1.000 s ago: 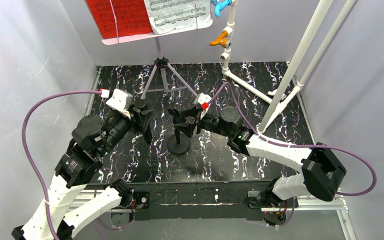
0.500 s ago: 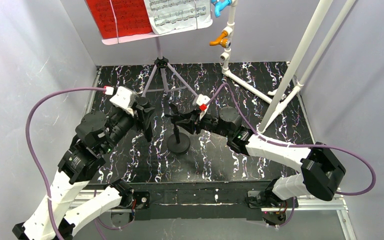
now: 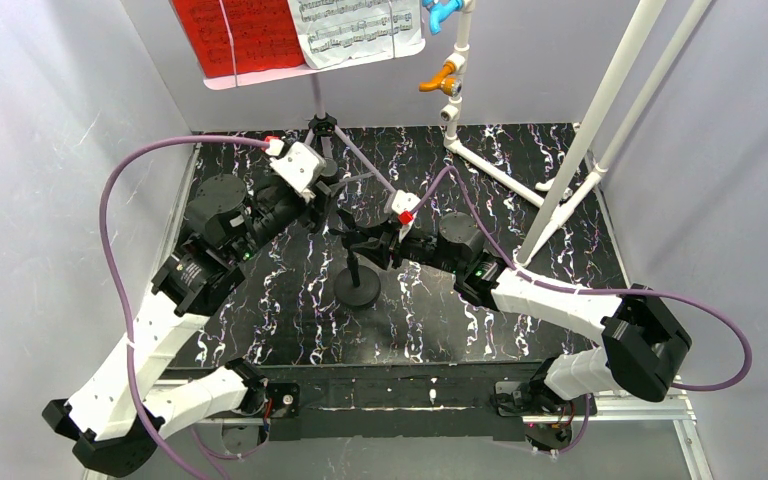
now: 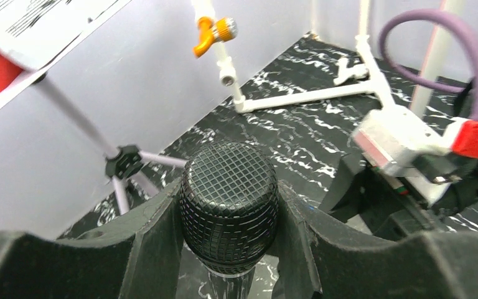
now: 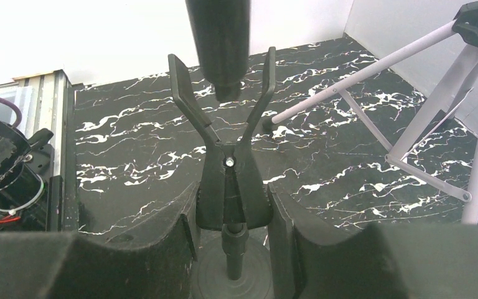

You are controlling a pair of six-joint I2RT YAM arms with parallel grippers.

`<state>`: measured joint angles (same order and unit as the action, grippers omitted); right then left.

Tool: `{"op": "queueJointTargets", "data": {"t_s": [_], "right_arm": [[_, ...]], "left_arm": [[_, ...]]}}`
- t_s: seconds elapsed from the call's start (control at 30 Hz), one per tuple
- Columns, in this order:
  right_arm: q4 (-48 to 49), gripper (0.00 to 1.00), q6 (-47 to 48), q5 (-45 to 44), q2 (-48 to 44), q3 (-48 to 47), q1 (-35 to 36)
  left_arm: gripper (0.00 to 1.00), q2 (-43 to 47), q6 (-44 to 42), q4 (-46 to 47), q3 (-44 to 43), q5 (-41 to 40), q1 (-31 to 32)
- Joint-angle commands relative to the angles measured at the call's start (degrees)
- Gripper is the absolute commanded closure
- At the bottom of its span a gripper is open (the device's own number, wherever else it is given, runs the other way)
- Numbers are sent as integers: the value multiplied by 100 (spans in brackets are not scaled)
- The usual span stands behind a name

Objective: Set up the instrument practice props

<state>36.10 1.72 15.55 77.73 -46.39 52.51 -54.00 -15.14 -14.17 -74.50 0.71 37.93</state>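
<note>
While left gripper [image 4: 229, 215] clamps one microphone [image 4: 229, 187], right gripper [image 5: 231, 215] squeezes stand clip [image 5: 224, 159] (two pages [image 3: 245, 35]).

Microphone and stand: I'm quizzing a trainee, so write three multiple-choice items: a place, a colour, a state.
1. The microphone has its lower end: A on the table; B over the prongs of the clip; C on a page.
2. The page beside the white page is: A red; B green; C yellow.
3. The right arm's jaws are: A wide open; B shut on a tripod leg; C shut on the clip.
B: the right wrist view shows it hanging there. A: the red page shows in the top view. C: they pinch the clip's handles.
</note>
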Motion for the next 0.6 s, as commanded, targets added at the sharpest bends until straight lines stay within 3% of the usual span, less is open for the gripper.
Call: {"op": "queueJointTargets", "data": {"t_s": [0.0,0.17,0.37,0.57], "right_arm": [[-53,99,86,49,84,-211,14],[-48,99,74,38,79,-221,13],[-41,99,83,71,58,-213,13],[-22,99,79,80,38,-221,13]], "left_arm": [[100,-30,-187,577,-268,1189,-25],[100,-52,-139,756,-166,2258,-27],[100,-291,-412,679,-247,2961,-23],[100,-779,-748,-209,-821,3719,-31]]}}
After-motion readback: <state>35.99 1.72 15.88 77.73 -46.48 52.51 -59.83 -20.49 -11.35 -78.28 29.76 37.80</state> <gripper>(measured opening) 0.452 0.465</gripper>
